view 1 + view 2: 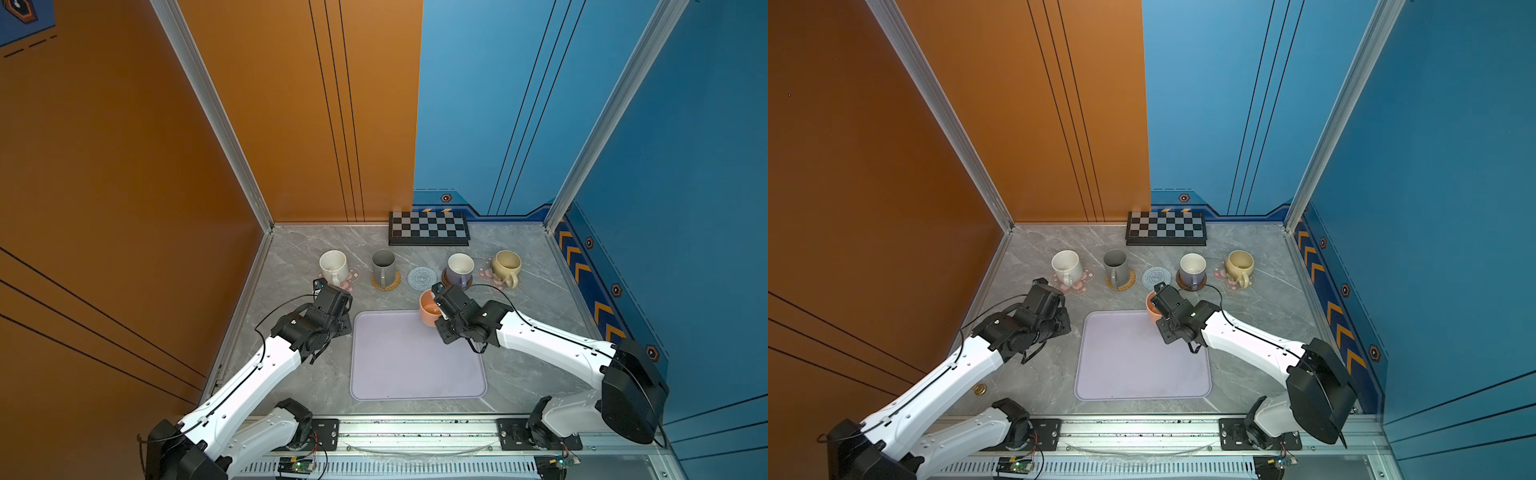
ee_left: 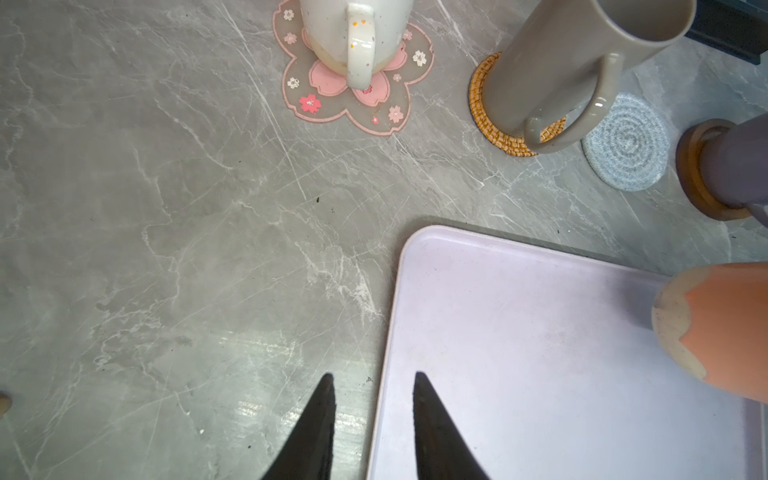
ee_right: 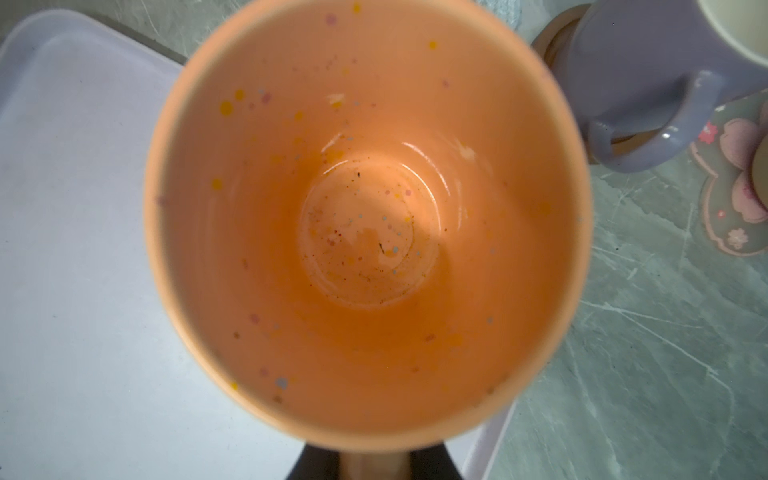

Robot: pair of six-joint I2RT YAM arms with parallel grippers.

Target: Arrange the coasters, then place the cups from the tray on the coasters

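Where the orange mug (image 1: 428, 312) hangs, the tray (image 1: 415, 365) edge passes beneath.

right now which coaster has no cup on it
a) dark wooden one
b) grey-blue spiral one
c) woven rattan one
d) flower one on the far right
B: the grey-blue spiral coaster lies bare between the tall grey mug and the lavender mug, and the orange mug is in the right pincer, not on a coaster.
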